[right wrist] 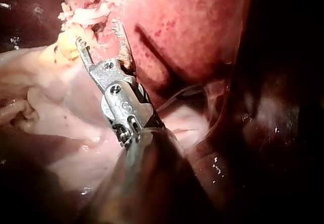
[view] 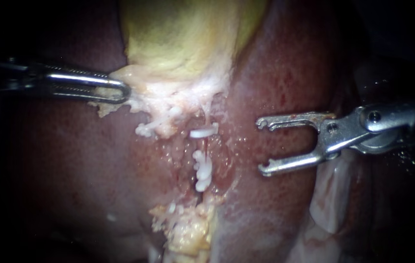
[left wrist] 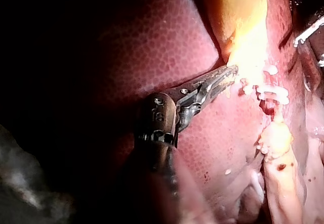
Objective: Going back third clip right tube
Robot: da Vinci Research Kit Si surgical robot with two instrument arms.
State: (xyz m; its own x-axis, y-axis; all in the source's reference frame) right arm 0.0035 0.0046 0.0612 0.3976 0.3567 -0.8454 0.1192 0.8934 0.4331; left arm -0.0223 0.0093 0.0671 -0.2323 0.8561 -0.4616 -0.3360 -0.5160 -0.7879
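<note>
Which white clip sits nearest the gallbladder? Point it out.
The lone upper clip, lying crosswise; the other clips are stacked farther down, away from the gallbladder.

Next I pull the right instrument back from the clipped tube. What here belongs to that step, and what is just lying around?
Belongs to the job:
- right instrument, jaws open and empty
- white clips on the tube
- left instrument, holding pale tissue under the gallbladder

Just around:
- liver
- fatty lump below the clips
</note>
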